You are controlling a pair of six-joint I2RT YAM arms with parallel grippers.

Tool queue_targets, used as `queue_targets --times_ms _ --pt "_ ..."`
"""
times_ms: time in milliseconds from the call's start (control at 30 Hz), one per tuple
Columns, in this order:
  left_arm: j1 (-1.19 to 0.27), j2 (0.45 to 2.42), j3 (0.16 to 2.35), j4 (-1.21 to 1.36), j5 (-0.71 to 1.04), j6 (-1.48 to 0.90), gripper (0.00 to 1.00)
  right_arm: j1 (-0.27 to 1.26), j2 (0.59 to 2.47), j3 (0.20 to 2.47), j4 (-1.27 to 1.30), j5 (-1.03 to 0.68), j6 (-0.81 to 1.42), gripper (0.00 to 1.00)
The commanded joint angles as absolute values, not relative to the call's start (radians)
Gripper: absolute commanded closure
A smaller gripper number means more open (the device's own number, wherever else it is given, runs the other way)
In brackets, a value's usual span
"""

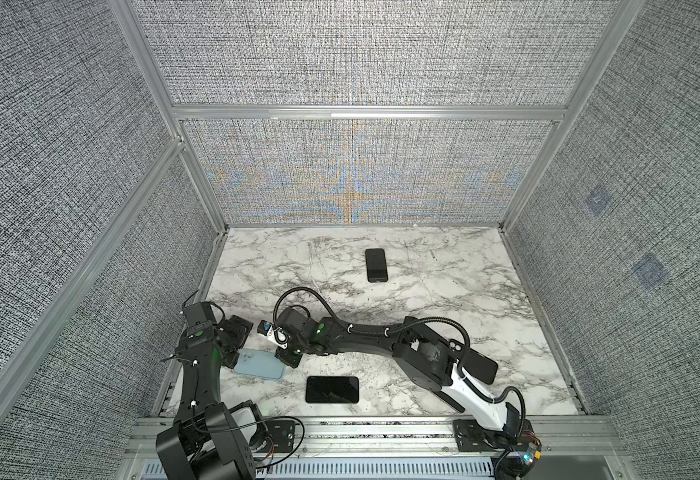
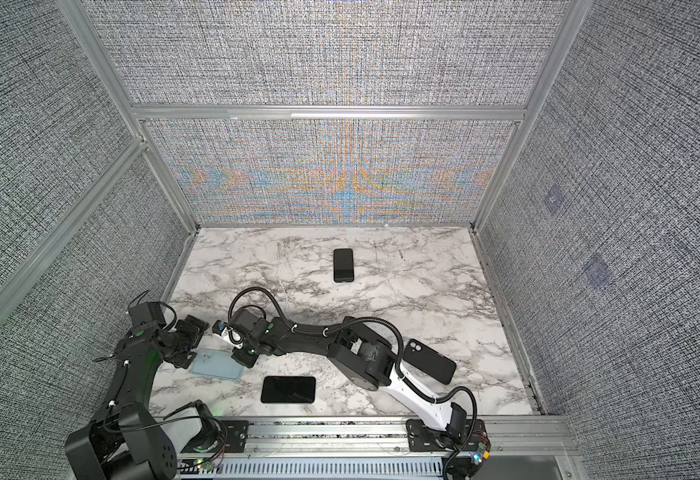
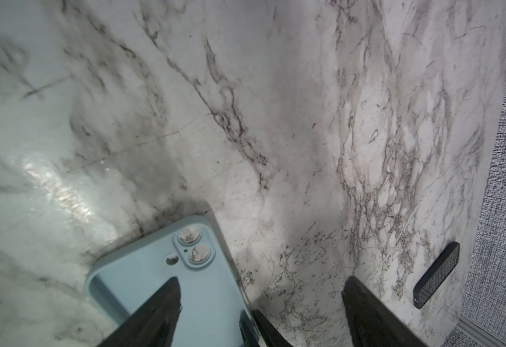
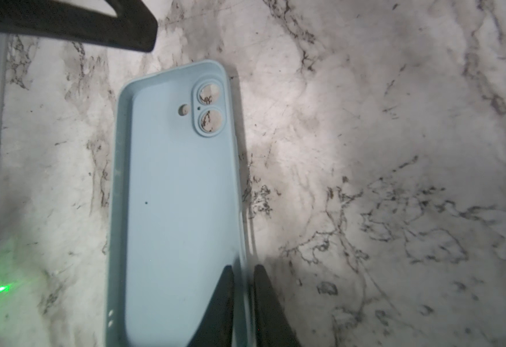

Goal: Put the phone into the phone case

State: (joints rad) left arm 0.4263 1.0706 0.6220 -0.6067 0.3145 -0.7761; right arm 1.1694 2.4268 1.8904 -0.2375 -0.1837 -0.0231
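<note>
The light blue phone case (image 1: 259, 362) (image 2: 216, 364) lies hollow side up near the front left of the marble table. My right gripper (image 4: 243, 270) reaches across from the right and is shut on one long side wall of the case (image 4: 179, 195), with one finger inside and one outside. My left gripper (image 3: 262, 279) stands open at the case's camera-hole end. One of its fingers is over the case (image 3: 203, 282), the other over bare table. The phone (image 1: 332, 389) (image 2: 288, 389) lies screen up, apart from both grippers, to the right of the case and slightly nearer the front.
Another dark phone (image 1: 376, 264) (image 2: 343, 264) lies near the back wall. A black phone-shaped thing with camera lenses up (image 1: 475, 360) (image 2: 430, 360) sits partly under the right arm. Fabric walls and aluminium rails enclose the table (image 1: 443, 291).
</note>
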Motion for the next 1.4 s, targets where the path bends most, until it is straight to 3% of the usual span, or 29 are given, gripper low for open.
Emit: queue_targets --times_ms 0,267,567,833,1000,1233,1367 --pt "0.427 1.077 0.645 -0.614 0.353 -0.737 0.14 1.167 2.412 1.877 -0.281 -0.12 0.001 0.88" --pt "0.427 1.073 0.622 -0.543 0.46 -0.713 0.15 1.141 2.362 1.856 -0.299 -0.018 0.094 1.0" --pt "0.416 1.063 0.599 -0.482 0.518 -0.706 0.15 1.078 2.29 1.785 -0.321 0.132 0.223 1.0" --pt "0.307 1.061 0.581 -0.457 0.484 -0.725 0.15 1.037 2.288 1.763 -0.383 0.186 0.31 0.99" --pt "0.223 1.082 0.552 -0.406 0.485 -0.767 0.15 1.035 2.237 1.681 -0.35 0.155 0.331 0.89" --pt "0.17 1.111 0.539 -0.397 0.483 -0.785 0.15 1.011 2.141 1.631 -0.351 0.035 0.288 0.45" --pt "0.131 1.119 0.536 -0.424 0.472 -0.787 0.14 1.011 2.011 1.495 -0.316 -0.07 0.144 0.41"
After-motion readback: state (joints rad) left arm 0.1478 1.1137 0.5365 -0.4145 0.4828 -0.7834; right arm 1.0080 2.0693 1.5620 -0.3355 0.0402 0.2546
